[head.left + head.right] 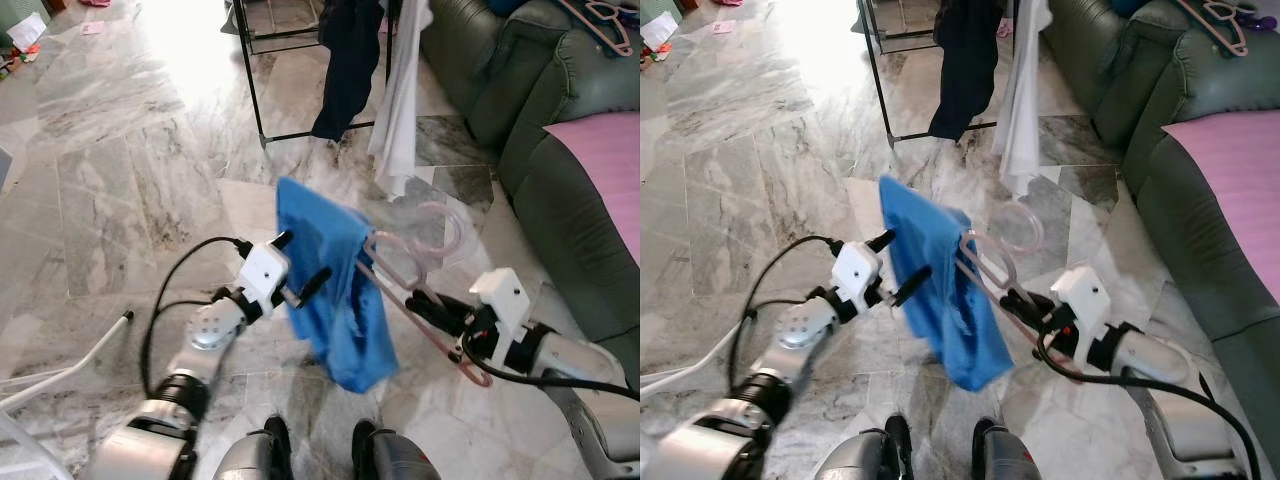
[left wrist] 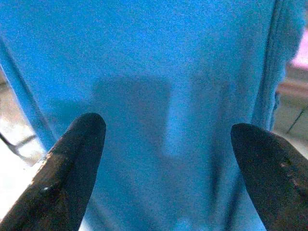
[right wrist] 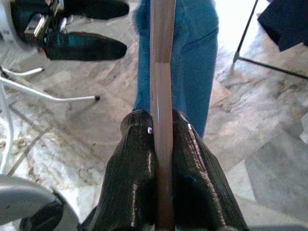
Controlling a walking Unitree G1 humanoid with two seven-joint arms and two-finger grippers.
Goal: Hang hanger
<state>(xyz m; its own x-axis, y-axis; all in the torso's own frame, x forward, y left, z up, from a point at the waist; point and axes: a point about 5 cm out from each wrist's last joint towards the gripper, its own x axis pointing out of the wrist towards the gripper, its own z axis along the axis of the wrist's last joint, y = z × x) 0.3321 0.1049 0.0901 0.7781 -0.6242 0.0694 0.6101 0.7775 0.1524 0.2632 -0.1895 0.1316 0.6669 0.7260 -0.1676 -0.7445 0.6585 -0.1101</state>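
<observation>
Right gripper (image 3: 161, 144): fingers pinch the pink hanger (image 1: 400, 290) by its upper bar, held above the marble floor (image 1: 120, 180). Blue garment (image 1: 335, 290) drapes over it. Left gripper (image 1: 303, 265): fingers spread, just beside the cloth.

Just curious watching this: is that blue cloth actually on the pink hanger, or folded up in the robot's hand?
On the hanger. The blue cloth hangs draped over the pink hanger, which the right gripper clamps by its bar; the left gripper is open beside the cloth.
</observation>
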